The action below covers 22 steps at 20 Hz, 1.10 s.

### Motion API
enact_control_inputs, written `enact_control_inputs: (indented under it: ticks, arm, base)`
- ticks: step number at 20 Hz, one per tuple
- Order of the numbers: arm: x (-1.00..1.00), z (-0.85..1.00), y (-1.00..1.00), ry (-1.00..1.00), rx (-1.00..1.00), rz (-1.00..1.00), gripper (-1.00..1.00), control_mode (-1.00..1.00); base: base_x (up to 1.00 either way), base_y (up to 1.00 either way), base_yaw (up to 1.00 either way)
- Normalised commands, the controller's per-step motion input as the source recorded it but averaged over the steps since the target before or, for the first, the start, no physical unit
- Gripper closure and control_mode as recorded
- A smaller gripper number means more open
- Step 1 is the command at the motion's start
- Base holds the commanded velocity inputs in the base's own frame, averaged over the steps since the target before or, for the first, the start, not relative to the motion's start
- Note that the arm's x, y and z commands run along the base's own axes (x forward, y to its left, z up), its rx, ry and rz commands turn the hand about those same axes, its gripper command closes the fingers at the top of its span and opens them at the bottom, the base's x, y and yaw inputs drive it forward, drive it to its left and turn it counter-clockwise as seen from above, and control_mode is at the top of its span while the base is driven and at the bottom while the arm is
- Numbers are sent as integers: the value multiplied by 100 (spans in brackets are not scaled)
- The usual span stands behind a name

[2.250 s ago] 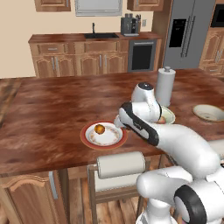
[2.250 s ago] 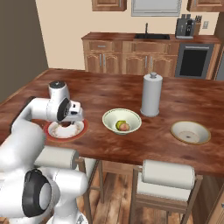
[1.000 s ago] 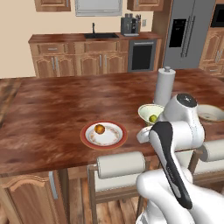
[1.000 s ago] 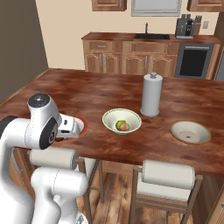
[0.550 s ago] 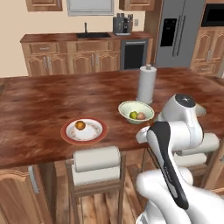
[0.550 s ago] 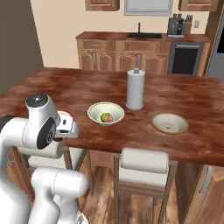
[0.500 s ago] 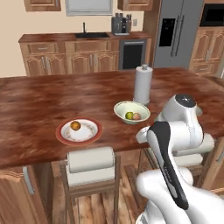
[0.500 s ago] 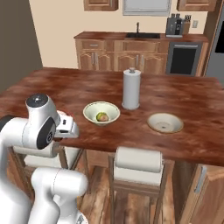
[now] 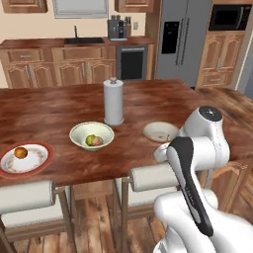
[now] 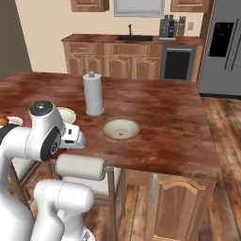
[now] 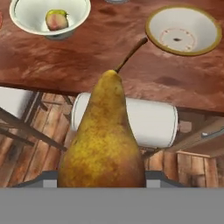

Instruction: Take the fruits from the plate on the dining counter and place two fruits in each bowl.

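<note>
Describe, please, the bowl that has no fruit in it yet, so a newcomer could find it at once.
On the dining counter, look past the upright paper towel roll toward the fridge side. The shallow bowl lies there, tan-rimmed and empty, unlike the deeper cream bowl holding two fruits.

Two bowls on the dining counter (image 9: 59,111): one deep cream-white bowl (image 9: 91,135) at left centre of the left base view, one shallower tan-rimmed bowl (image 9: 160,131) right of it.

One red-rimmed plate (image 9: 24,159), far left edge of that frame.

Fruit, four counted: one orange fruit (image 9: 20,152) on the plate; two in the cream bowl, one yellow-green fruit (image 9: 90,140) and one pinkish fruit (image 9: 98,141); one brown-yellow pear (image 11: 103,142) with a stem, centre of the hand view.

One paper towel roll (image 9: 113,102) upright on the counter.

Two padded stool backs: left stool back (image 9: 25,197) and right stool back (image 9: 150,177).
</note>
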Motion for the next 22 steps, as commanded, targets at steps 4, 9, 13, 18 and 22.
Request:
enact_control_inputs:
  ticks: [4, 9, 13, 18, 22]
  arm:
    - [0, 0, 0, 0, 0, 0, 100, 100]
    - [0, 0, 0, 0, 0, 0, 100, 100]
    - [0, 0, 0, 0, 0, 0, 100, 100]
    - [0, 0, 0, 0, 0, 0, 100, 100]
    - [0, 0, 0, 0, 0, 0, 100, 100]
  base:
    - [69, -100, 2]
    - [67, -85, 13]
    - [24, -18, 7]
    - [0, 0, 0]
    - [0, 0, 0]
